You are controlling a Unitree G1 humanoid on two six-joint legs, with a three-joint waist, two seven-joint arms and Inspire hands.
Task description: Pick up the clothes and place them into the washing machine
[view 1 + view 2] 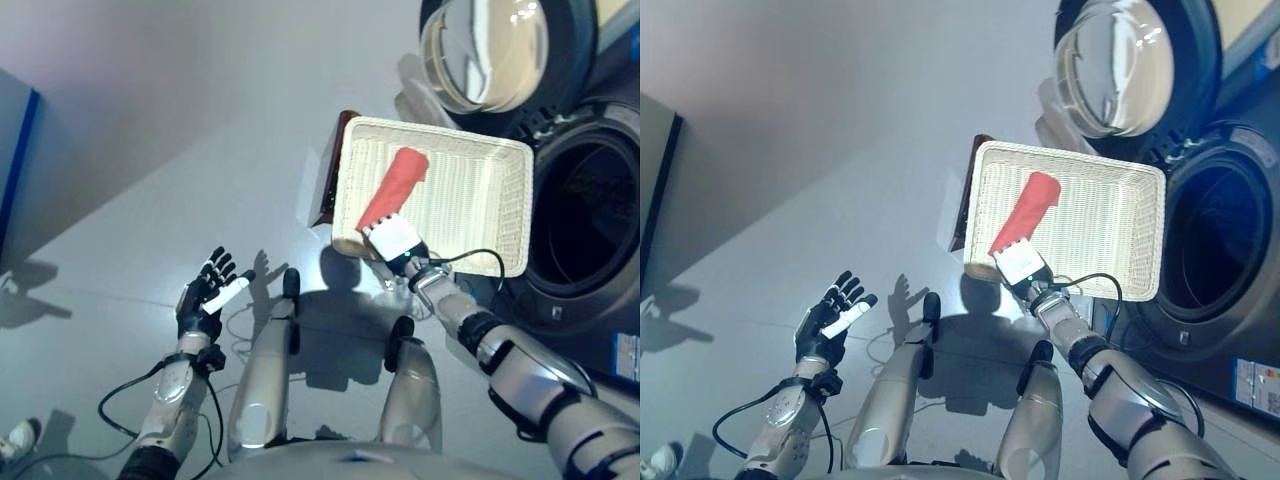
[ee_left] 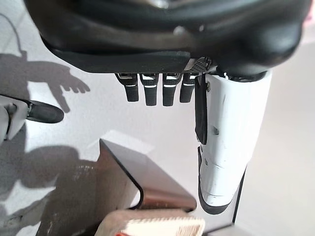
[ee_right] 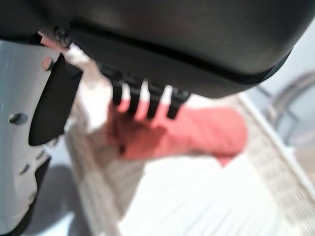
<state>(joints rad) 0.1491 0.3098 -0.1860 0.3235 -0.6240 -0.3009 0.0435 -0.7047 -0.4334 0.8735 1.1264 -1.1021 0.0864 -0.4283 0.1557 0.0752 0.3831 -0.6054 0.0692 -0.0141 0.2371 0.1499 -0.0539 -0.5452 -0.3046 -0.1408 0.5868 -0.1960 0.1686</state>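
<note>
A red cloth lies slantwise in a white wicker basket. My right hand reaches over the basket's near rim, and its straight fingers rest on the near end of the red cloth. The thumb stands apart from the cloth, so nothing is pinched. Far from the basket, my left hand hovers open above the floor at the lower left, its fingers spread and empty. The washing machine's drum gapes just right of the basket, with its round door swung open above.
A low brown stand carries the basket and sticks out at its left side; it also shows in the left wrist view. A blue panel runs along the far left. Grey floor spreads left of the basket.
</note>
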